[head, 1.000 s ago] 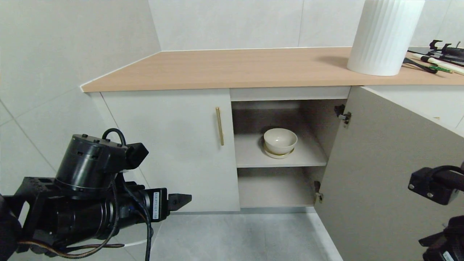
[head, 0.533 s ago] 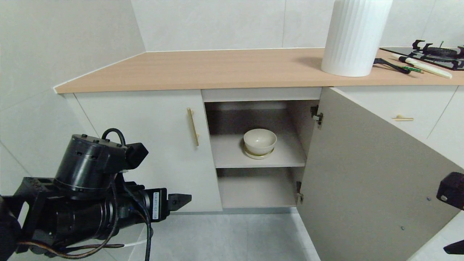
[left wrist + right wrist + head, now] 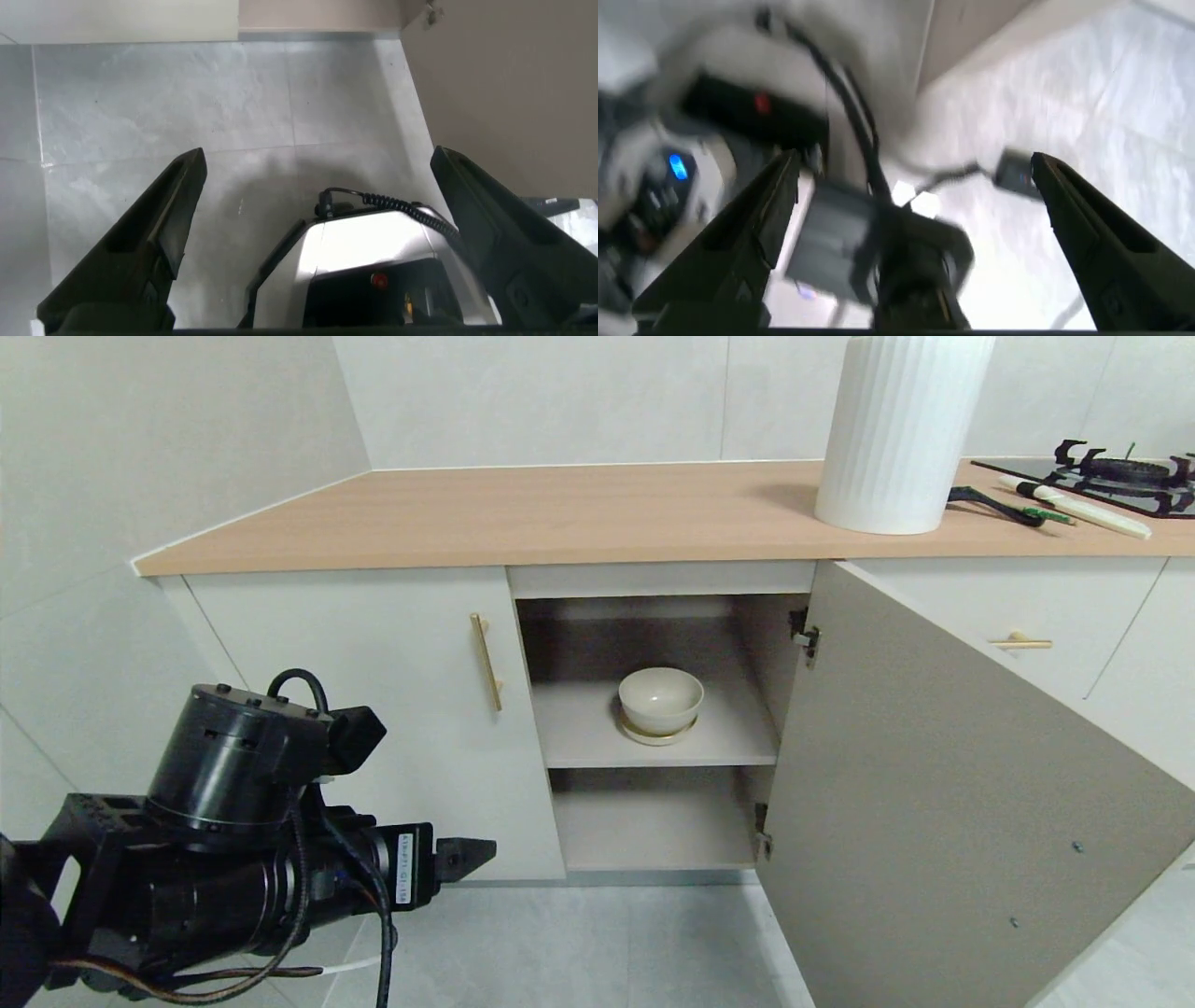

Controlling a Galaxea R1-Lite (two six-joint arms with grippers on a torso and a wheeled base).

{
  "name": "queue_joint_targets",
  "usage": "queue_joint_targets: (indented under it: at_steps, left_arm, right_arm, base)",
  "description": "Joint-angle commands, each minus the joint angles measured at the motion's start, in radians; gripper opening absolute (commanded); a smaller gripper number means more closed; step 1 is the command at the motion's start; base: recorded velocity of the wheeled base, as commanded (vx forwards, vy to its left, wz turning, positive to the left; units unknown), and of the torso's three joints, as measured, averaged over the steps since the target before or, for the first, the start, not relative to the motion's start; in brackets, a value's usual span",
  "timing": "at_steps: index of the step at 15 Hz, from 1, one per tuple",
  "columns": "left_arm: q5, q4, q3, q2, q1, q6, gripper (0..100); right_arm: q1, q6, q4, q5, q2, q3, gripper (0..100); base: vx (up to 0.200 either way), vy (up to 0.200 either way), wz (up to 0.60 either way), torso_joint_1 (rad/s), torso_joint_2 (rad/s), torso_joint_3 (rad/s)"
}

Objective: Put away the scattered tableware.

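Observation:
A cream bowl point(image 3: 660, 696) stands on a small plate point(image 3: 653, 736) on the upper shelf point(image 3: 583, 733) of the open cabinet. My left gripper point(image 3: 464, 856) hangs low at the left, in front of the shut left door and well short of the shelf. In the left wrist view the left gripper point(image 3: 318, 219) is open over the grey floor, nothing between its fingers point(image 3: 163, 229). The right gripper point(image 3: 915, 233) is also open and empty, its fingers point(image 3: 1088, 233) spread wide.
The cabinet's right door point(image 3: 934, 784) swings far out toward me. A tall white ribbed cylinder point(image 3: 896, 429) stands on the wooden counter point(image 3: 560, 513). Long-handled utensils point(image 3: 1046, 509) lie beside a stove grate point(image 3: 1120, 471) at the far right. The lower shelf point(image 3: 653, 826) is bare.
The head view has turned, so the cabinet and counter sit further left in the picture. The right arm's black parts have left the right edge. The left arm keeps its place.

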Motion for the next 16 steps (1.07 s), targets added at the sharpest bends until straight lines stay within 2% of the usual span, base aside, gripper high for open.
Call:
queue_joint_targets:
  at_steps: [1, 5, 6, 7, 8, 9, 13, 15, 16]
  left_arm:
    - [0.001, 0.001, 0.000, 0.002, 0.000, 0.000, 100]
    - [0.001, 0.001, 0.000, 0.003, 0.000, 0.000, 100]
    - [0.001, 0.001, 0.000, 0.005, 0.000, 0.000, 100]
    - [0.001, -0.001, 0.000, 0.005, 0.000, 0.000, 100]
    - [0.001, -0.001, 0.000, 0.005, 0.000, 0.000, 100]
    - [0.001, 0.001, -0.002, 0.005, 0.000, 0.000, 100]
    - [0.001, -0.001, 0.000, 0.005, 0.000, 0.000, 100]
    - [0.001, -0.001, -0.002, 0.003, 0.000, 0.000, 100]
    - [0.001, -0.001, -0.002, 0.003, 0.000, 0.000, 100]
  right_arm:
    - [-0.047, -0.005, -0.024, -0.002, -0.035, -0.020, 100]
    - [-0.255, -0.134, -0.030, -0.019, -0.043, -0.017, 100]
    - [-0.346, -0.198, -0.030, -0.013, -0.038, -0.010, 100]
    - [-0.398, -0.235, -0.031, -0.013, -0.032, -0.001, 100]
    - [-0.398, -0.235, -0.031, -0.013, -0.032, -0.001, 100]
    - [-0.521, -0.301, -0.041, -0.010, 0.006, 0.013, 100]
    - [-0.682, -0.336, -0.226, -0.010, 0.131, 0.082, 100]
    - [-0.742, -0.336, -0.326, -0.008, 0.190, 0.099, 100]
    - [-0.748, -0.336, -0.334, -0.008, 0.197, 0.099, 100]
  base:
    - [0.000, 0.000, 0.00, 0.000, 0.00, 0.000]
    - [0.000, 0.000, 0.00, 0.000, 0.00, 0.000]
    - [0.000, 0.000, 0.00, 0.000, 0.00, 0.000]
    - [0.000, 0.000, 0.00, 0.000, 0.00, 0.000]
    - [0.000, 0.000, 0.00, 0.000, 0.00, 0.000]
    - [0.000, 0.000, 0.00, 0.000, 0.00, 0.000]
    - [0.000, 0.000, 0.00, 0.000, 0.00, 0.000]
    - [0.000, 0.000, 0.00, 0.000, 0.00, 0.000]
    - [0.000, 0.000, 0.00, 0.000, 0.00, 0.000]
